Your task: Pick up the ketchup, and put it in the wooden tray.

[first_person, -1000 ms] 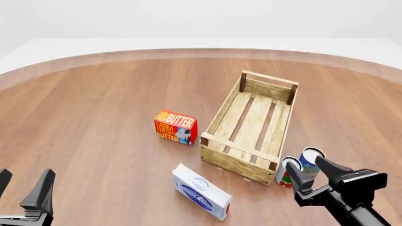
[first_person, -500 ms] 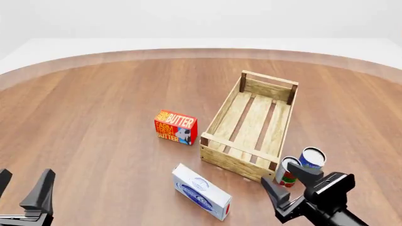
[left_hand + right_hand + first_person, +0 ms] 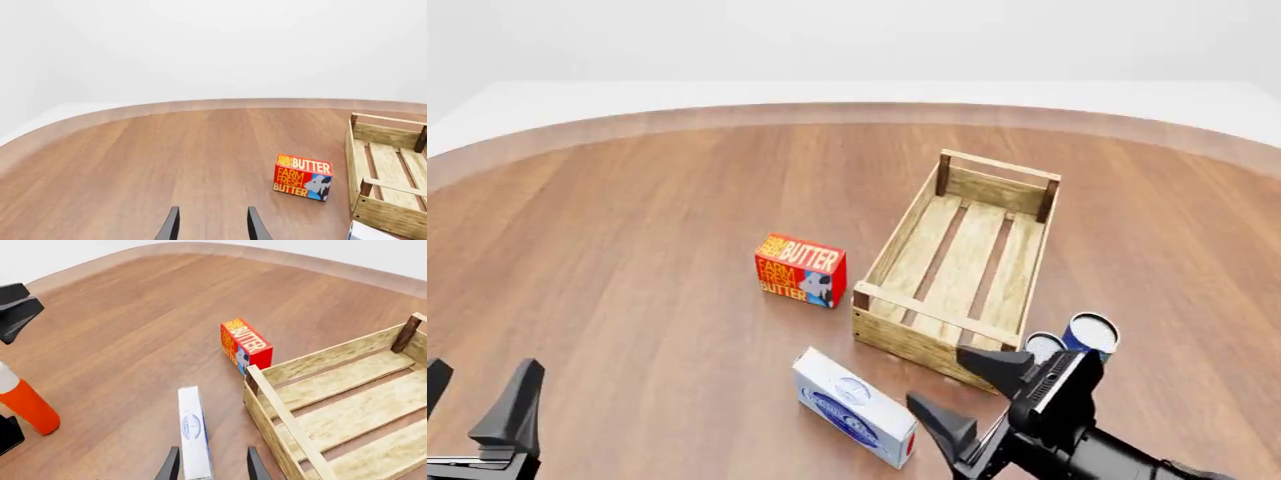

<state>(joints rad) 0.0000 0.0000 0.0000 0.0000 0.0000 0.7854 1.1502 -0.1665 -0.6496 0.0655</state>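
Ketchup (image 3: 23, 402) upright on the surface (image 3: 654, 200), outside the tray (image 3: 958, 270), held by neither hand.
Ketchup shows only in the right wrist view: orange-red body, white cap, standing near the left hand's dark fingers (image 3: 17, 310), well apart from the tray. Tray lies long axis away from the arms, slatted floor bare. Butter box (image 3: 801, 270) sits just left of the tray's near corner; white-blue carton (image 3: 854, 405) lies flat nearer the arms. Two cans (image 3: 1074, 340) stand at the tray's near right corner, partly hidden by the right arm. Right hand (image 3: 961, 392) hovers over the carton, fingers spread wide, the carton between them. Left hand (image 3: 481, 405) at the near left edge, fingers apart, holding nothing.
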